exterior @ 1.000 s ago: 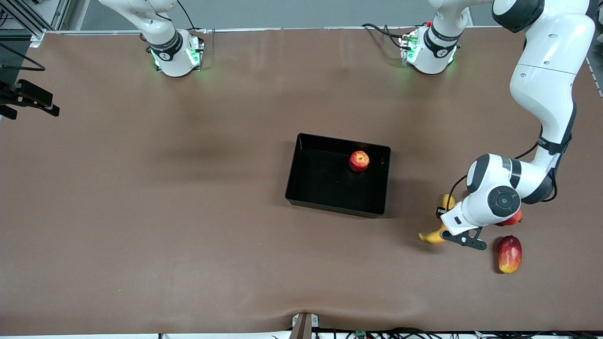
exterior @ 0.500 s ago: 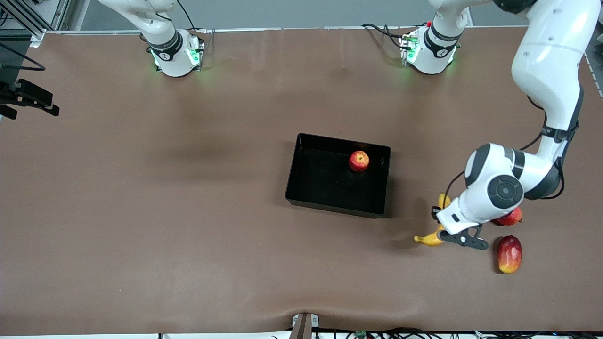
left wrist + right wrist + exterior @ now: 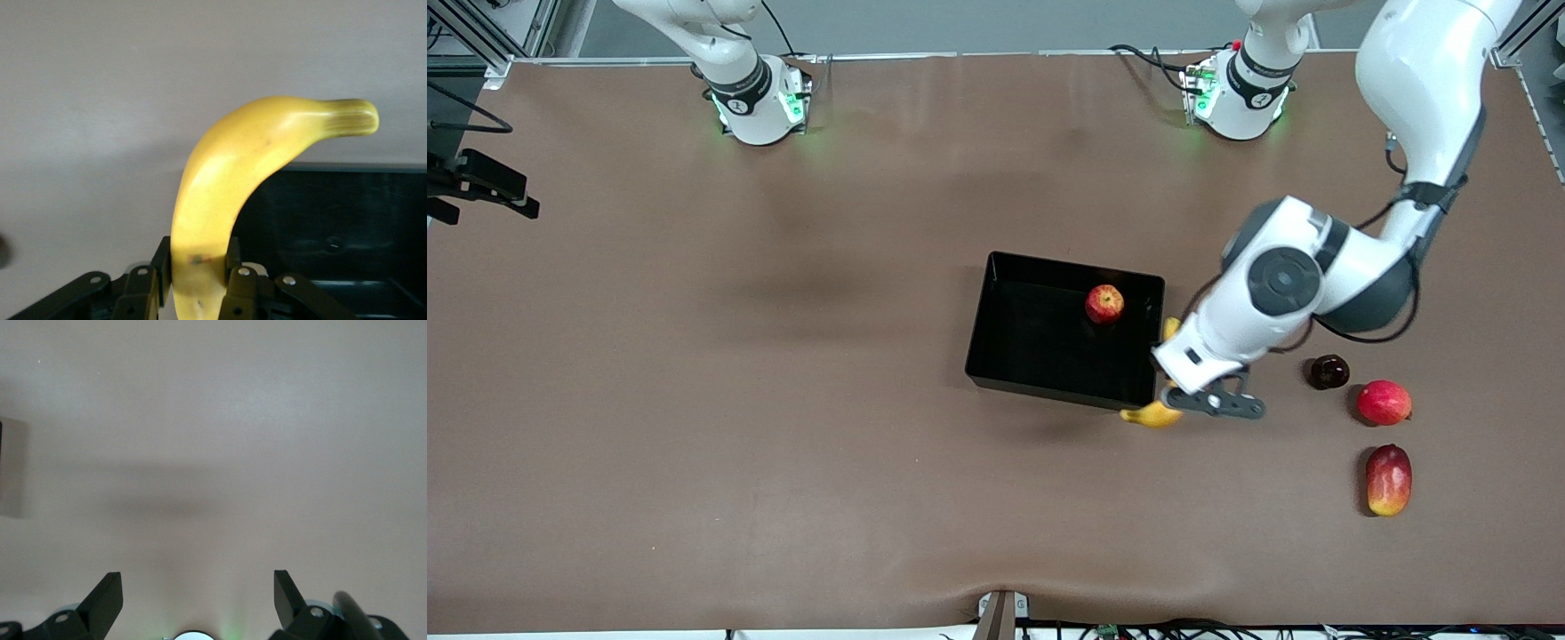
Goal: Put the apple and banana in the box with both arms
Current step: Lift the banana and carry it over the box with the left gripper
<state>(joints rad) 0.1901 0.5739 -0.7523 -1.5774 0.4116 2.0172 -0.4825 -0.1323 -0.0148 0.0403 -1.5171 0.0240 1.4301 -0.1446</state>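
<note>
box (image 3: 996,356): black glossy tray, low walls, mid table; apple (image 3: 1104,304) inside, near left arm's end.
banana (image 3: 227,200): smooth, curved; carry over wall, set flat beside apple.
left gripper (image 3: 198,283): fingers clamped on banana, over box corner.
right gripper (image 3: 197,603): fingers wide apart, empty, waits.

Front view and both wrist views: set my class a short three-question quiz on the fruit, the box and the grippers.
1. True or false: the apple lies in the box.
2. What does the left gripper hold? A banana; B the mango-like fruit; C nothing.
3. Fill in: the right gripper has its fingers ____.

Key: 1 true; 2 A, held over the edge of the box at the left arm's end; 3 open, holding nothing.
</note>
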